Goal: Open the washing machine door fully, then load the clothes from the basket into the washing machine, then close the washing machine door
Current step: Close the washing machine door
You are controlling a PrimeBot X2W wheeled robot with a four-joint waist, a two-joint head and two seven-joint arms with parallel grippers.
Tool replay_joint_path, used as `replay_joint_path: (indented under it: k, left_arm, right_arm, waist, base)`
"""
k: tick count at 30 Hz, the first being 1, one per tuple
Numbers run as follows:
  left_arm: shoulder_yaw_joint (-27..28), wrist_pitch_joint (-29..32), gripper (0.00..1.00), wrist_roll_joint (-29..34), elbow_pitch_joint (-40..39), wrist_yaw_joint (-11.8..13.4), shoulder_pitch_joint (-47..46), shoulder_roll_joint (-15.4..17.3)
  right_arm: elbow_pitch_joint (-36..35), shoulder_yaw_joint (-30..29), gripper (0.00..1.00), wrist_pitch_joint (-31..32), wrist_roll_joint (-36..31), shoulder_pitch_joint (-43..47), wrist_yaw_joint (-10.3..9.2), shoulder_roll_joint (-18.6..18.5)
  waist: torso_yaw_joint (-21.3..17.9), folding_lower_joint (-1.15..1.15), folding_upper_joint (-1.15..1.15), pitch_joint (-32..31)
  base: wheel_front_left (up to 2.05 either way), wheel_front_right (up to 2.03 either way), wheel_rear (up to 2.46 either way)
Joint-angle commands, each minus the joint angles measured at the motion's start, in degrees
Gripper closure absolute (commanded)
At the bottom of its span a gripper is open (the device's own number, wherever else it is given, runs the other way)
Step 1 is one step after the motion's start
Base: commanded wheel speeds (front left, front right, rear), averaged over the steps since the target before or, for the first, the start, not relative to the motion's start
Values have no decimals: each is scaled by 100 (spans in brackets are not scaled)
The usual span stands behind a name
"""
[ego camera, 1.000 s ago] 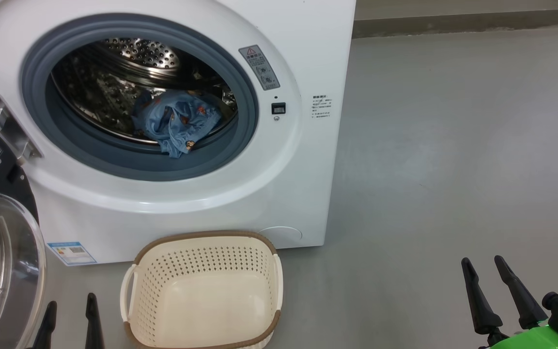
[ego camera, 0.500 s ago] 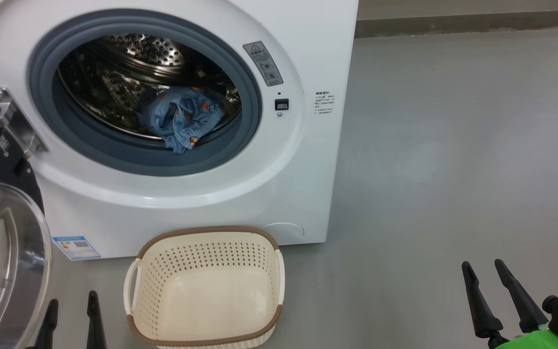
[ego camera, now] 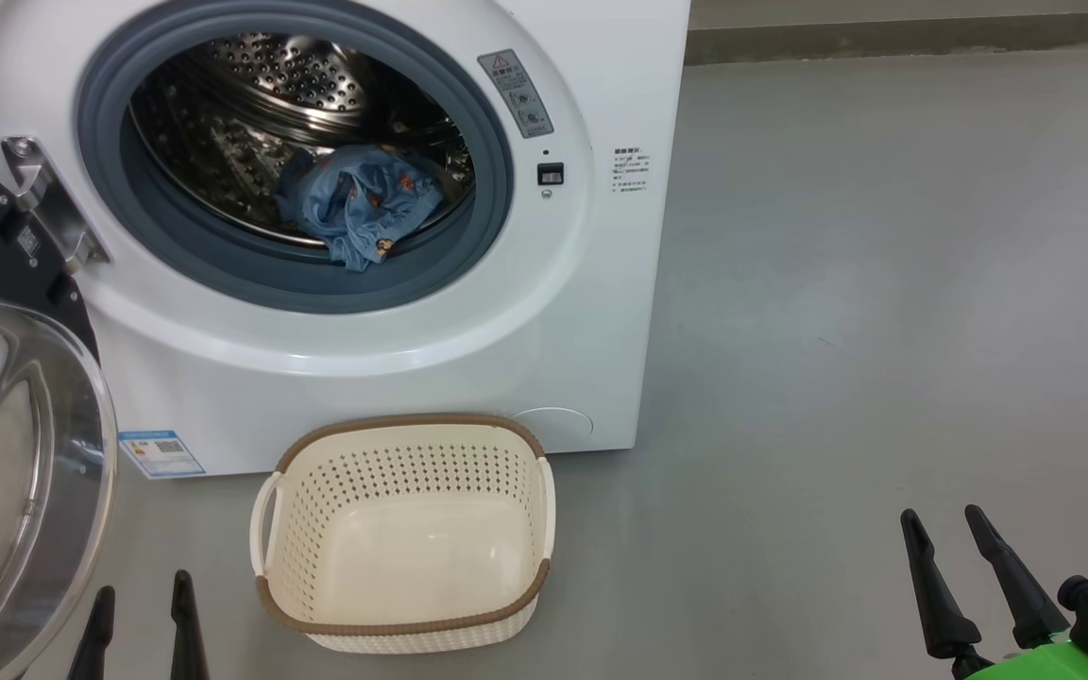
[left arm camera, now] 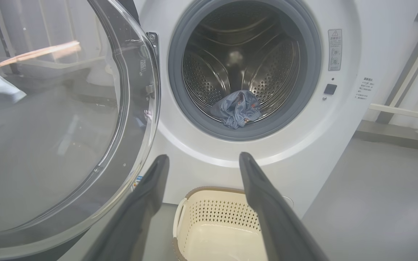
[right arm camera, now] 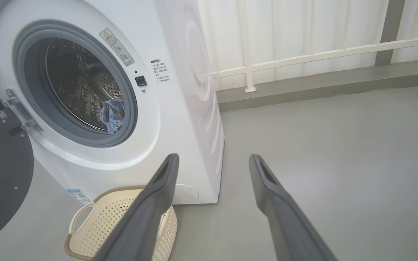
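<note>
Grey floor (ego camera: pixel 884 331) under washing machine (ego camera: pixel 506 378); blue label (ego camera: pixel 161 454) print unreadable.

White front-loading washing machine (ego camera: pixel 412 378), its round black-rimmed door (ego camera: pixel 6 444) swung wide open at 9 o'clock. Light blue printed clothes (ego camera: pixel 360 203) lie heaped at 6 o'clock inside the steel drum (ego camera: pixel 289 76). A cream perforated basket (ego camera: pixel 412 422), brown-rimmed, stands upright and empty at 6 o'clock, just before the machine.
</note>
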Motion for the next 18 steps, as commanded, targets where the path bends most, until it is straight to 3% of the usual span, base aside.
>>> replay_joint_path:
  k: [1,10,18]
  left_arm:
    - [151,-36,0,-19,-186,4,-99,95]
    - [90,-36,0,-53,-190,4,-91,93]
    - [84,-36,0,-106,-137,4,-84,59]
  right_arm:
    - [-146,81,0,-47,-77,-43,32,-152]
    - [-152,69,0,-47,-91,-35,32,-128]
    - [-136,137,0,-47,-88,-39,32,-127]
  waist:
    - [8,0,0,-3]
    - [125,0,0,-33]
    - [460,0,0,-51]
  base:
    - [-1,1,0]
    - [0,0,0]
    - [0,0,0]
